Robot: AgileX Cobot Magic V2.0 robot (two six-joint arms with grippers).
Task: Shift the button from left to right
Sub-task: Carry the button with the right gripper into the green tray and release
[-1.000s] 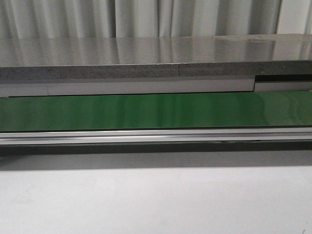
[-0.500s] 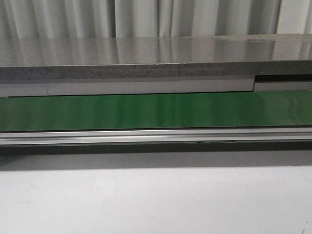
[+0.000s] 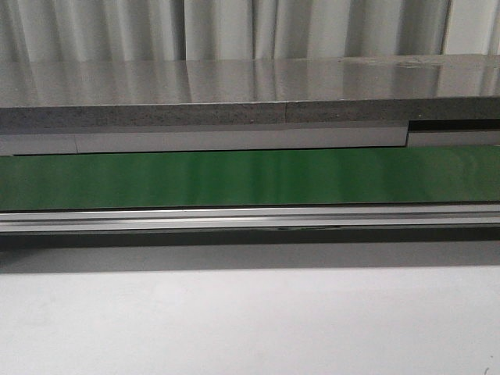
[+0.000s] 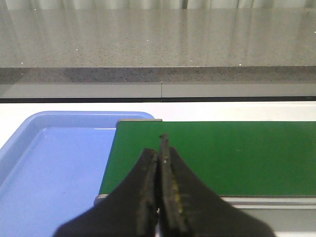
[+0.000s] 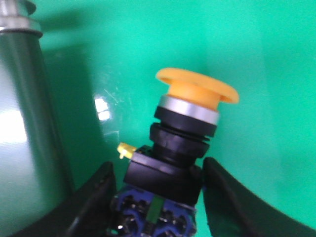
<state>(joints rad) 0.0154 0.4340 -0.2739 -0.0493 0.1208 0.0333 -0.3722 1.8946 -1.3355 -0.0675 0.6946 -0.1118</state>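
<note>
The button (image 5: 197, 91) shows only in the right wrist view: an orange-yellow mushroom cap on a black body with a blue base and a small yellow tab. My right gripper (image 5: 158, 170) is shut on its body, one finger on each side, over a bright green surface (image 5: 266, 59). My left gripper (image 4: 160, 148) is shut and empty above the left end of the green conveyor belt (image 4: 237, 153). Neither gripper nor the button shows in the front view.
A blue tray (image 4: 44, 163) lies beside the belt's left end. The green belt (image 3: 250, 178) runs across the front view behind an aluminium rail (image 3: 250, 219), with a grey stone counter (image 3: 234, 86) beyond. A dark belt end (image 5: 24, 123) and roller (image 5: 17, 15) flank the button.
</note>
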